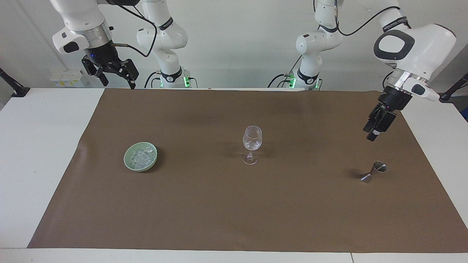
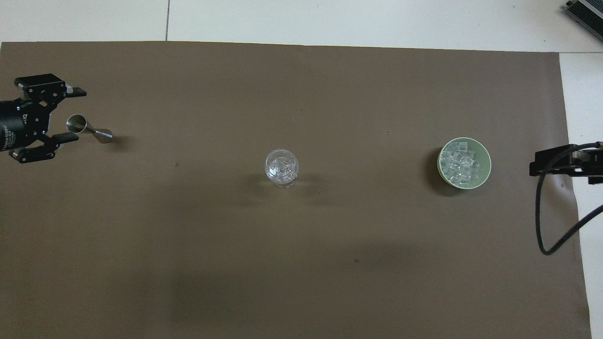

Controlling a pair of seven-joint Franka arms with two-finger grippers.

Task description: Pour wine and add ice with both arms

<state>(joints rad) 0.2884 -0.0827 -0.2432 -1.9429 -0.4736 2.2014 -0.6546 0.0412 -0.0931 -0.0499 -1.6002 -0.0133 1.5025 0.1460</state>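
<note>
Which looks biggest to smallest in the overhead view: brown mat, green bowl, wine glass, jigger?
1. Brown mat, by far the largest.
2. Green bowl holding the ice.
3. Wine glass and jigger: unsure, since the upright glass shows mainly its rim and stands closer to the camera.

Your facing view looks from high across the table at both arm bases along the top of the frame. Your overhead view looks steeply down from the robots' end. Both share the brown mat [image 1: 219,204] and centred wine glass [image 2: 281,167], half-turned.
</note>
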